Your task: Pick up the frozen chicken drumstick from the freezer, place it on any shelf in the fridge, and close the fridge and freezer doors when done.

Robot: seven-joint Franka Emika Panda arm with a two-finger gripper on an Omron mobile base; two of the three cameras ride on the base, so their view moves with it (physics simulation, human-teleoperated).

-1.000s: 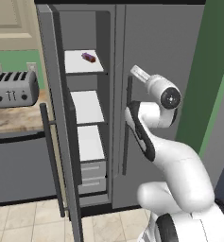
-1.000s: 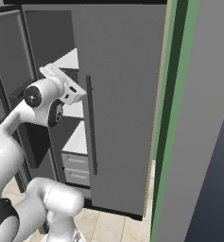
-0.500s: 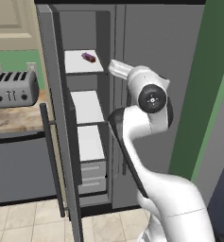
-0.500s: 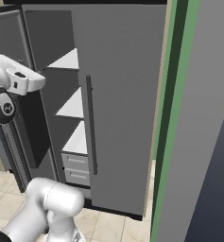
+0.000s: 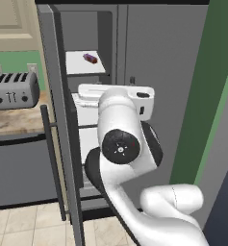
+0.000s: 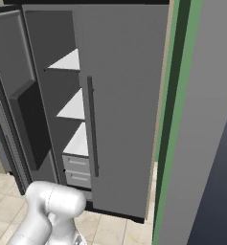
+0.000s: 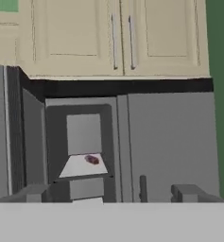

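The frozen chicken drumstick (image 5: 90, 57) is a small reddish piece lying on the freezer's top white shelf (image 5: 84, 67). In the hand view the drumstick (image 7: 91, 159) lies ahead and well away from my gripper (image 7: 113, 193). The gripper's dark fingertips (image 7: 35, 193) stand far apart with nothing between them. The freezer door (image 6: 19, 95), with its black dispenser panel (image 6: 31, 124), is swung open to the left. The fridge door (image 6: 124, 95) is shut, its bar handle (image 6: 92, 127) vertical. The fridge's shelf is hidden behind that door. My arm (image 5: 120, 144) rises in front of the lower freezer shelves.
A silver toaster (image 5: 14, 90) sits on the counter (image 5: 14, 122) left of the open freezer door (image 5: 57, 120). Cream cabinets (image 7: 113, 38) hang above the refrigerator. A green wall (image 5: 211, 86) borders the right side. Pale grey drawers (image 6: 76, 170) fill the freezer's bottom.
My arm has swung left and back toward the cameras and left the right base view's upper part. It now covers the middle freezer shelves. The drumstick and both doors have not moved.
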